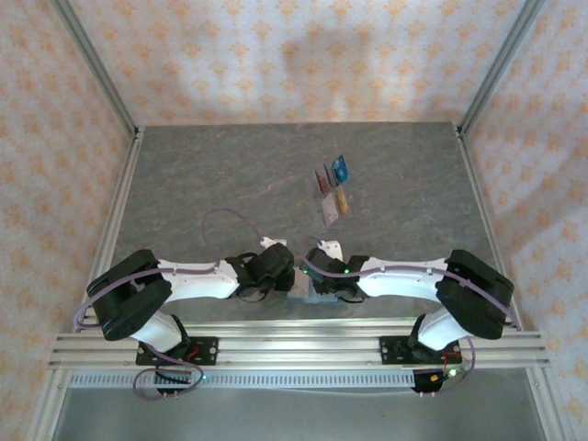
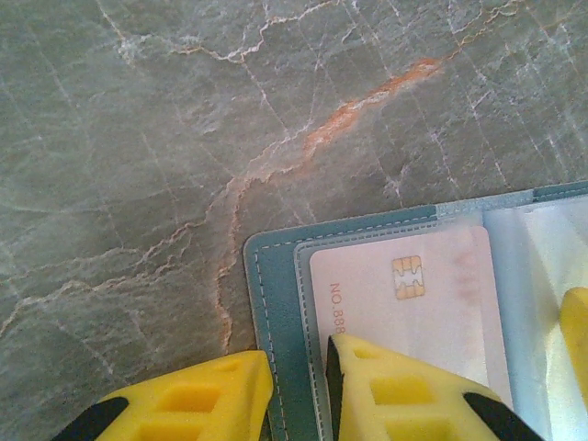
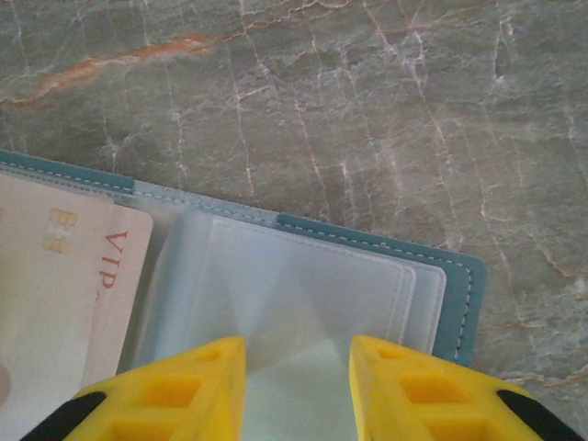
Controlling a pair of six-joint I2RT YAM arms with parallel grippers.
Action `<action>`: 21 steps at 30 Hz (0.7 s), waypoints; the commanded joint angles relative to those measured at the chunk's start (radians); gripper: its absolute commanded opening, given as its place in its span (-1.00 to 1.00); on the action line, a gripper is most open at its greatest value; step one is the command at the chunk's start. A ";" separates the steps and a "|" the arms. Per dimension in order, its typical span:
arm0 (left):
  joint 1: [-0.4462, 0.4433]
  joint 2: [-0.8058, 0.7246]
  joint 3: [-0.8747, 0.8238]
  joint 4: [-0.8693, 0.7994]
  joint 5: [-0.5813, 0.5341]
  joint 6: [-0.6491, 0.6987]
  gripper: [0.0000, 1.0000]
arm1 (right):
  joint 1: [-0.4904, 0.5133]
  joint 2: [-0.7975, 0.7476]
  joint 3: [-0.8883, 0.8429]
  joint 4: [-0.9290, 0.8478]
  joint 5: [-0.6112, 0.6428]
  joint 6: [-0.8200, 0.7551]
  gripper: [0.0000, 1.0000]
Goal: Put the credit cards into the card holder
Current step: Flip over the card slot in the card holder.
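The teal card holder (image 1: 308,296) lies open on the table between both arms, near the front edge. A pale pink credit card (image 2: 404,312) with a gold chip sits in its left clear sleeve, also seen at the left edge of the right wrist view as the pink credit card (image 3: 55,294). My left gripper (image 2: 299,354) stands narrowly open, its tips straddling the card holder's (image 2: 276,303) left border. My right gripper (image 3: 299,342) is open over the empty clear sleeves (image 3: 303,285) of the right half. More credit cards, one blue (image 1: 341,169), stand farther back.
The other cards sit in a small clear rack (image 1: 331,193) right of the table's middle. A pink card (image 1: 322,178) and an orange one (image 1: 341,204) are among them. Metal frame rails (image 1: 294,347) run along the front edge and both sides.
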 commanded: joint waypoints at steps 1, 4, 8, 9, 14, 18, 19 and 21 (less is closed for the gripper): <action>-0.006 0.021 -0.033 -0.057 -0.001 0.001 -0.47 | -0.003 0.045 0.012 -0.026 0.026 -0.012 -0.31; -0.006 0.012 -0.033 -0.066 -0.004 0.003 -0.48 | -0.001 0.071 0.009 -0.026 0.027 -0.002 -0.33; -0.006 0.002 -0.034 -0.074 -0.009 0.004 -0.48 | 0.016 0.102 -0.004 -0.034 0.047 0.043 -0.38; -0.006 0.001 -0.033 -0.074 -0.010 0.005 -0.48 | 0.021 0.110 -0.008 -0.031 0.045 0.053 -0.40; -0.006 0.002 -0.028 -0.079 -0.011 0.008 -0.48 | 0.030 0.107 -0.023 -0.005 0.030 0.072 -0.69; -0.006 0.007 -0.030 -0.079 -0.009 0.009 -0.48 | 0.029 0.056 0.002 -0.030 0.057 0.053 -0.89; -0.006 0.007 -0.031 -0.076 -0.009 0.008 -0.48 | 0.028 0.048 0.017 -0.044 0.065 0.043 -0.95; -0.007 0.009 -0.033 -0.074 -0.009 0.007 -0.48 | 0.029 0.036 0.046 -0.068 0.078 0.027 -1.00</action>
